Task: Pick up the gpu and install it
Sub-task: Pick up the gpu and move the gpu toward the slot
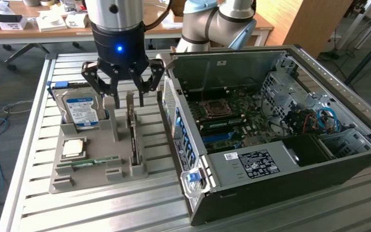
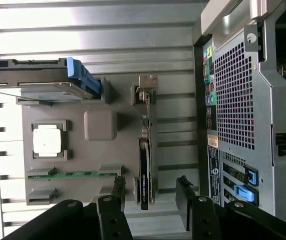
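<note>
**Lined up, nothing gripped yet**

The thin, dark gpu card stands on edge in a slot of the grey moulded holder beneath my hand, so I can straddle it. My fingers are spread wide, clear of it. Its lower edge is hidden in the slot.

Exterior view: even, diffuse indoor light from above, with soft shadows and no hard edges. The slatted table carries a mild sheen, brightest across the lower part of the frame. The inside of the computer case reads dim, and its black shroud is nearly featureless. The blue lamp above the gripper blooms slightly.

Wrist view: the table runs bright, close to washed out. The processor lid is blown white. The gripper fingers show as dark, underexposed shapes. Glare sits on the rear bracket of the computer case
</note>
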